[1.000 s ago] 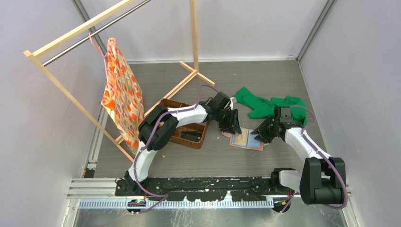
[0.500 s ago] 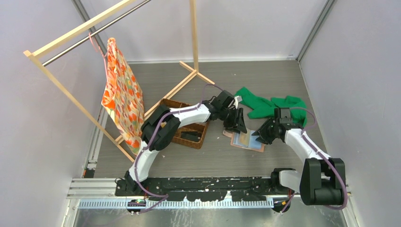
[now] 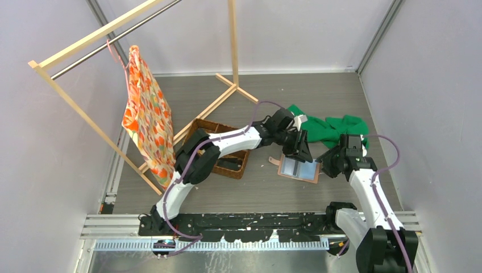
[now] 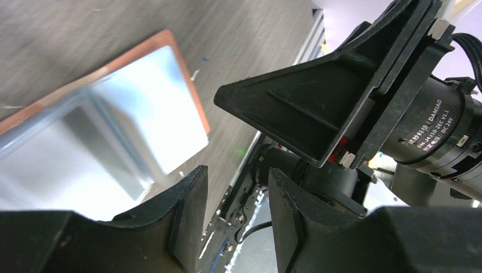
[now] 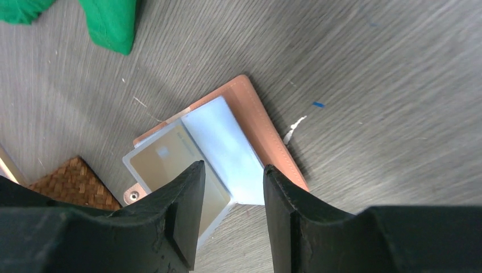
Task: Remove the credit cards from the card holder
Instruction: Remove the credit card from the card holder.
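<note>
Salmon-pink card holder (image 5: 227, 145) open flat — gold card (image 5: 162, 153) showing; jaws parted.

Salmon card holder (image 3: 298, 169) open flat; gold card (image 5: 162, 156) in sleeve.

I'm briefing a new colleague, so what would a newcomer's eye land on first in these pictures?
First, the bright orange patterned cloth hanging on the wooden rack at the left, and the green cloth lying toward the far right. Then the two arms converging mid-table, with the left pincer and right pincer both poised over the open card holder, a card showing in its clear sleeve.
</note>
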Controlling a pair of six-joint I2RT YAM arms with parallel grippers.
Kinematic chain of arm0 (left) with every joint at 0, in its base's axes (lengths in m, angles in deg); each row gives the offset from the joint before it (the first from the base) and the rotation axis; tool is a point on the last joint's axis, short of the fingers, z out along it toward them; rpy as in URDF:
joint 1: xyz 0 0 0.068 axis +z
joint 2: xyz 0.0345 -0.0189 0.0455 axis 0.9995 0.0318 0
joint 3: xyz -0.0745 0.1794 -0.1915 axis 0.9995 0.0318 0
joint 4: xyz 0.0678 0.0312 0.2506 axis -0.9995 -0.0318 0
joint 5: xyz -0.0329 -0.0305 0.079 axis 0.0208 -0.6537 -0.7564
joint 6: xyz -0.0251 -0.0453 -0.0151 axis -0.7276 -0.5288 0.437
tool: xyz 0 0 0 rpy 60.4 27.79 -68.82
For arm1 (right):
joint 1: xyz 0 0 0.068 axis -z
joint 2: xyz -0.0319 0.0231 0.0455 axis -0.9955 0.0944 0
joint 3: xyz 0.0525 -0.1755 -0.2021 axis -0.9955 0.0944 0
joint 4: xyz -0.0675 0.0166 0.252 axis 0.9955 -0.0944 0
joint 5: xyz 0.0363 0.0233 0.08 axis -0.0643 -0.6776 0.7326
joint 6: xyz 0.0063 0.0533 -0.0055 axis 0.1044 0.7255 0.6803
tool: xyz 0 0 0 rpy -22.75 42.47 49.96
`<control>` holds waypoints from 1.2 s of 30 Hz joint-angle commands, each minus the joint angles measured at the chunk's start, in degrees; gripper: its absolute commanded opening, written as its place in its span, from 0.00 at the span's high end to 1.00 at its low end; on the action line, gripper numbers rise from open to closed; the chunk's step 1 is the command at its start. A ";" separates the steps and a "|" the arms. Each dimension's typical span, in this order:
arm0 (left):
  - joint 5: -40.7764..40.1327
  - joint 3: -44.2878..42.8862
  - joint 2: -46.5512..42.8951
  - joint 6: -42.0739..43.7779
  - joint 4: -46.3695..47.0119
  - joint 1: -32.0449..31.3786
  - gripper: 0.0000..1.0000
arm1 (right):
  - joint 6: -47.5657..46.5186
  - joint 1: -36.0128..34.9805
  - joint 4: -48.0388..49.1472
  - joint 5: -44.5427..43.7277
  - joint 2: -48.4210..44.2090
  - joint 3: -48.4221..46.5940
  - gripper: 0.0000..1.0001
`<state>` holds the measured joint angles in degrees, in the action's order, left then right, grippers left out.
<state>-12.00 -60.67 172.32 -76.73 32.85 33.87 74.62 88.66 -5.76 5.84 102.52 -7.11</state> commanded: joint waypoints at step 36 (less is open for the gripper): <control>-5.63 5.45 -1.63 5.35 -7.60 4.25 0.53 | -2.36 1.18 2.69 4.45 3.07 -0.92 0.50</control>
<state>-18.91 -53.85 169.50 -72.07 24.55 38.38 72.93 89.60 -4.71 10.11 106.11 -9.08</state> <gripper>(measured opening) 0.469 0.498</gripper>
